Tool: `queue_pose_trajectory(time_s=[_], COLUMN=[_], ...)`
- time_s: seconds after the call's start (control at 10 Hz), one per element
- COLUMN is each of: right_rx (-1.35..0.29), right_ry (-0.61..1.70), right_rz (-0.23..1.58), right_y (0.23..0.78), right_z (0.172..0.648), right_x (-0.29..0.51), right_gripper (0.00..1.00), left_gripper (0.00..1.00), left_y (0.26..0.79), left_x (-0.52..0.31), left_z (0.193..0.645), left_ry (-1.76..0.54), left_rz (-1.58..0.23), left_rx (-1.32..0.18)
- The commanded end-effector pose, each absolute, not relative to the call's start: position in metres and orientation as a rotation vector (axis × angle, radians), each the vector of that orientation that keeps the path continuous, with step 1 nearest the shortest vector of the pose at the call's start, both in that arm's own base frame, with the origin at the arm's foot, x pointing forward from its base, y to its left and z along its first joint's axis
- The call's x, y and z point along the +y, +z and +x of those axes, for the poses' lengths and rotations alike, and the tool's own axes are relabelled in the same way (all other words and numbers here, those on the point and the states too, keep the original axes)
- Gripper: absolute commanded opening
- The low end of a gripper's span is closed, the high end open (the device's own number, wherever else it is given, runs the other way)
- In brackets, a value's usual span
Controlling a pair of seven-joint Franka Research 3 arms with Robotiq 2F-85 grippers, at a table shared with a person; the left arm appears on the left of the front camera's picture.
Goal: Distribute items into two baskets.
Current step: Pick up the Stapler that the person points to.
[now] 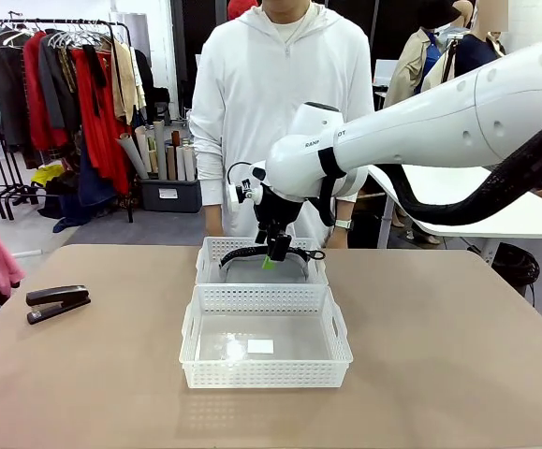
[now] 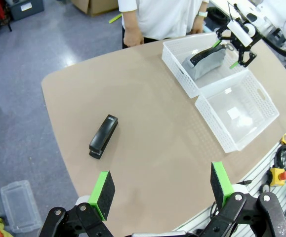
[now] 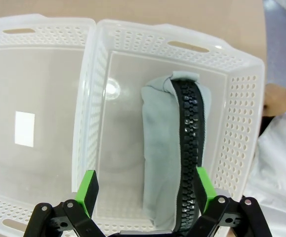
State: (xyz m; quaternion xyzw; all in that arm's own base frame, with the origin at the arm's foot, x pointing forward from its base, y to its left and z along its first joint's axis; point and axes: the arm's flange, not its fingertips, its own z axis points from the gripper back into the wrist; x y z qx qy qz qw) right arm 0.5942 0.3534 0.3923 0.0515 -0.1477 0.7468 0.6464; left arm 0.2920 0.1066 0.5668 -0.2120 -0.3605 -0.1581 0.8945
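Observation:
The grey pouch [image 3: 157, 148] with its black zipper lies in the far basket [image 3: 241, 123]. My right gripper [image 3: 146, 190] hangs open just above it, jaws spread wide, gripping nothing. From the front, the right gripper [image 1: 272, 253] hovers over the far basket [image 1: 205, 264], where the pouch [image 1: 252, 271] rests. The near basket [image 1: 266, 372] holds only its white label. The black stapler [image 1: 57, 302] lies on the table's left side. My left gripper [image 2: 161, 186] is open, high above the table, with the stapler [image 2: 103, 136] below it and both baskets [image 2: 239, 113] to the right.
A person in a white hoodie [image 1: 280, 94] stands at the far edge behind the baskets, hands low by the table. The two baskets touch end to end at the table's middle. Bare tabletop [image 1: 458, 355] lies right of them and around the stapler.

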Motion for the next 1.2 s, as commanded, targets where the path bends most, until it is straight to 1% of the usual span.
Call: queue_pose_trajectory(time_s=[0.0,0.2,0.5,0.6,0.8,0.9,1.1], right_rx=[-0.388,-0.451,-0.362,-0.379,-0.415,-0.409,-0.38], right_ry=[1.561,1.45,1.155,1.102,1.023,0.975,0.913], right_rz=[0.107,0.122,0.299,0.342,0.514,0.558,0.586], right_y=[0.422,0.457,0.504,0.513,0.526,0.529,0.53], right_z=[0.587,0.575,0.556,0.548,0.542,0.541,0.535], right_x=[0.318,0.276,0.204,0.175,0.112,0.08,0.029], right_gripper=[1.0,1.0,1.0,1.0,1.0,1.0,1.0], left_gripper=[1.0,1.0,1.0,1.0,1.0,1.0,1.0], left_y=[0.566,0.566,0.566,0.566,0.566,0.566,0.566], left_x=[0.106,0.106,0.106,0.106,0.106,0.106,0.106], left_z=[0.292,0.292,0.292,0.292,0.292,0.292,0.292], left_ry=[-0.33,-0.33,-0.33,-0.33,-0.33,-0.33,-0.33], left_rz=[-0.443,-0.443,-0.443,-0.443,-0.443,-0.443,-0.443], left_rx=[-0.749,-0.749,-0.749,-0.749,-0.749,-0.749,-0.749])
